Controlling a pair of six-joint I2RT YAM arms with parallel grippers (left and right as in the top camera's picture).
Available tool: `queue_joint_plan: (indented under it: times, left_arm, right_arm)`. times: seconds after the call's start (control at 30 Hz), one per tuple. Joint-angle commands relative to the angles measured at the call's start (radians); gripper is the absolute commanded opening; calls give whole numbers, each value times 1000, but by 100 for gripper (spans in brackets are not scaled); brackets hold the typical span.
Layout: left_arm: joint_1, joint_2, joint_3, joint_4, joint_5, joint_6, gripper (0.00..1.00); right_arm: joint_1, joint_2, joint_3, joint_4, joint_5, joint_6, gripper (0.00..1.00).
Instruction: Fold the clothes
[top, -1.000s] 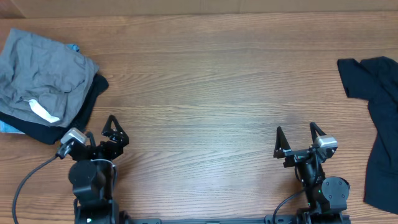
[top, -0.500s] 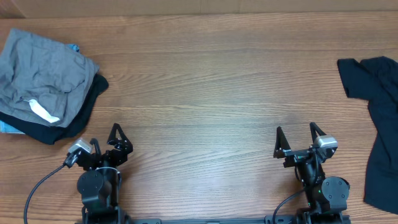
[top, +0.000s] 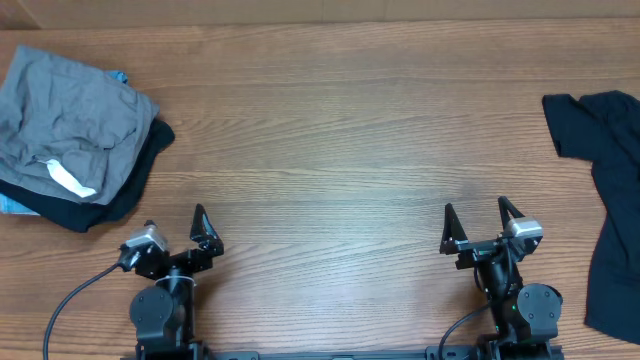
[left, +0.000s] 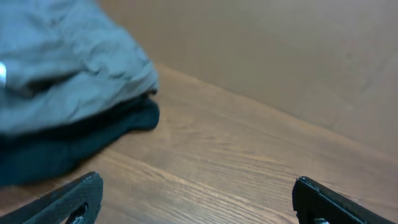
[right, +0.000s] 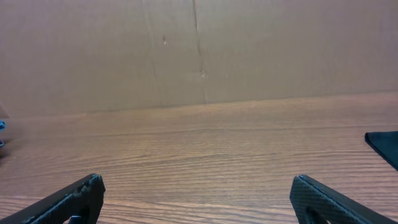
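i am holding my left gripper (top: 174, 220) and right gripper (top: 476, 212) wide apart and empty, both raised above the table near its front edge with bare wood ahead of them. the clothes are lying well away from both: a grey garment (top: 75, 115) is resting crumpled on top of a pile at the far left, and a black shirt (top: 610, 200) is sprawling at the right edge, partly running out of view. i am judging the pile as the main hazard; the grey piece is sitting directly on a black layer (top: 135, 185), so a deep pinch is likely catching both layers and dragging the whole stack; a shallow pinch on a wrinkle is risking only a loose fold slipping free. the shirt is possibly hanging past the table edge, so a pull there is risking it sliding off. counting: two grippers; one grey garment with one white label (top: 68, 180); one black shirt at right; at least one black piece under the grey, though i cannot tell whether more; one light-blue sliver (top: 118, 76) peeking out.
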Motion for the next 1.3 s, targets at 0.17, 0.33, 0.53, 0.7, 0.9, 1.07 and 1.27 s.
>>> queue_joint_plan:
  times: [0.17, 0.33, 0.53, 0.7, 0.9, 1.07, 1.27]
  left_arm:
    - [-89, -41, -7, 2, 37, 238, 100]
    - [-92, -41, -7, 2, 34, 237, 100]
    - [-92, -40, -7, 2, 34, 237, 100]
    - [-92, -40, -7, 2, 34, 237, 100]
    - [-92, -40, -7, 2, 34, 237, 100]
    - [-92, -40, -7, 2, 34, 237, 100]
    - [-92, -40, -7, 2, 34, 237, 100]
  right_arm:
    - [-3, -12, -10, 5, 9, 5, 100]
    - [-3, -12, -10, 5, 9, 5, 100]
    - [-3, -12, -10, 5, 9, 5, 100]
    - [-3, -12, -10, 5, 9, 5, 100]
    - [-3, -12, -10, 5, 9, 5, 100]
    - [-3, -12, -10, 5, 9, 5, 100]
    - [-3, -12, -10, 5, 9, 5, 100]
